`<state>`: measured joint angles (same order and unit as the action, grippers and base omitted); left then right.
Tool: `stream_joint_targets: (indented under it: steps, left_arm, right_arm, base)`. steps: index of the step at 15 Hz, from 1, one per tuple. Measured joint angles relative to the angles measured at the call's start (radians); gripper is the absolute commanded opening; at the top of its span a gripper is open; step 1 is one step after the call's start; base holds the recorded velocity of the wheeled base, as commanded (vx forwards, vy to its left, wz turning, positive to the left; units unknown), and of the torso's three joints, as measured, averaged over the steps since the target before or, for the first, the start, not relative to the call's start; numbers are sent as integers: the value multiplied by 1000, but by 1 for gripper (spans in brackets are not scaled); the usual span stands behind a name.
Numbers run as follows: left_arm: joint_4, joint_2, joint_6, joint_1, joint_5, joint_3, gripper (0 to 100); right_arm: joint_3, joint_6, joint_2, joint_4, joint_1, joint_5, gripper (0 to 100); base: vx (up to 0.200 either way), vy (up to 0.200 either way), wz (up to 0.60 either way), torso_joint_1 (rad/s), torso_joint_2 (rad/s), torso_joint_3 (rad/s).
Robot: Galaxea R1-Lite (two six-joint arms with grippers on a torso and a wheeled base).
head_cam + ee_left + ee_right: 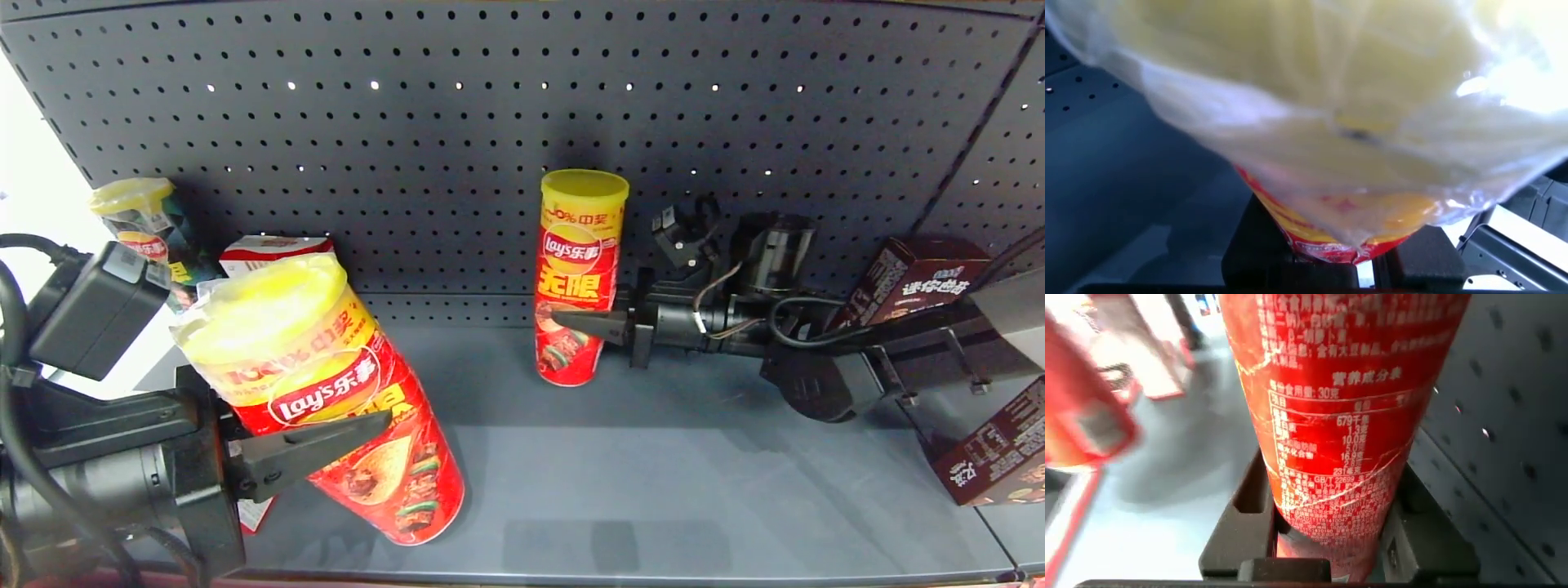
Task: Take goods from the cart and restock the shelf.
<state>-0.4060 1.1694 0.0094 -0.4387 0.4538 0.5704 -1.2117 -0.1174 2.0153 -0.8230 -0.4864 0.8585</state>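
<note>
Shelf (pixel 653 457) before us carries an upright chip can (pixel 578 245) near twelve o'clock, clamped by our right gripper (pixel 573 318), while our left gripper (pixel 351 423) at eight o'clock clasps a tilted second can (pixel 326 359).

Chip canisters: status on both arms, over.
Left gripper shut on tilted chip canister, shelf front. Right gripper shut on upright chip canister near pegboard. Brown boxes beside right arm.

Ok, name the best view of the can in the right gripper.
Head view: the right can shows whole, standing on the shelf, right gripper at its lower half. Right wrist view gives its printed side close up; left wrist view has the left can.
</note>
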Motion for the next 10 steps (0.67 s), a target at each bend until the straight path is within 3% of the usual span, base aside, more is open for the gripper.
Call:
stream_joint_targets:
  steps: [5,10]
  left_arm:
    - [0,-3,0,0,0,0,0]
    - [0,-4,3,0,-4,4,0]
  right_arm:
    - [217,-1,-188,-40,-58,1,0]
    - [531,-4,-311,-236,-89,1,0]
  base:
    - [0,0,0,0,0,0]
    - [0,0,0,0,0,0]
